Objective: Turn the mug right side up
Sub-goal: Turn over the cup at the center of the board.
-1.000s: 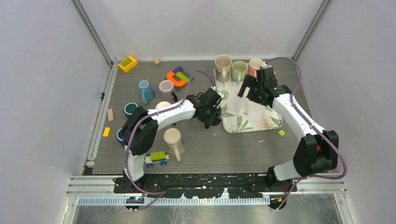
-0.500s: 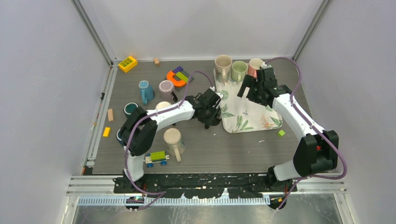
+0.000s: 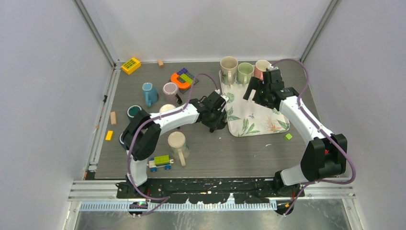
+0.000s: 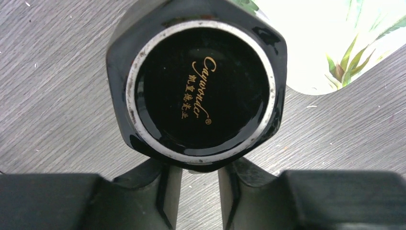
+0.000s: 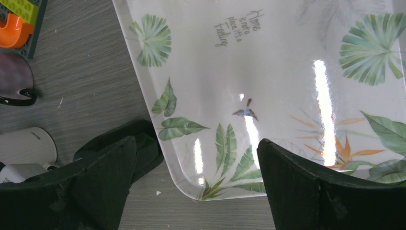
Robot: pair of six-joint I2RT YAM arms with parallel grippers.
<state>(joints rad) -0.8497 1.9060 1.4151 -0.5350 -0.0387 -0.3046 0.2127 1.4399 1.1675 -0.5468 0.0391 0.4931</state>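
Note:
A black mug (image 4: 203, 86) stands upside down on the grey table, its ringed base with gold lettering facing up, right beside the near left corner of the leaf-print tray (image 4: 316, 43). In the top view the mug (image 3: 219, 126) is mostly covered by my left gripper (image 3: 214, 116). The left gripper (image 4: 200, 168) reaches to the mug's near side. Its fingers (image 4: 167, 184) stand a little apart with bare table between them, and their tips are close beside the mug's wall. My right gripper (image 5: 194, 148) hangs wide open and empty above the tray (image 5: 268, 57).
Beige (image 3: 229, 64), green (image 3: 245, 72) and pink (image 3: 261, 67) mugs stand at the tray's far edge. Left of the black mug are a blue jug (image 3: 149, 93), a mauve mug (image 3: 170, 89), a cream mug (image 3: 177, 143), a toy car (image 3: 160, 163) and loose bricks (image 3: 182, 79).
The left fingers have parted slightly at the mug's side. Neither arm has visibly moved, and the mug stays base up in the same spot.

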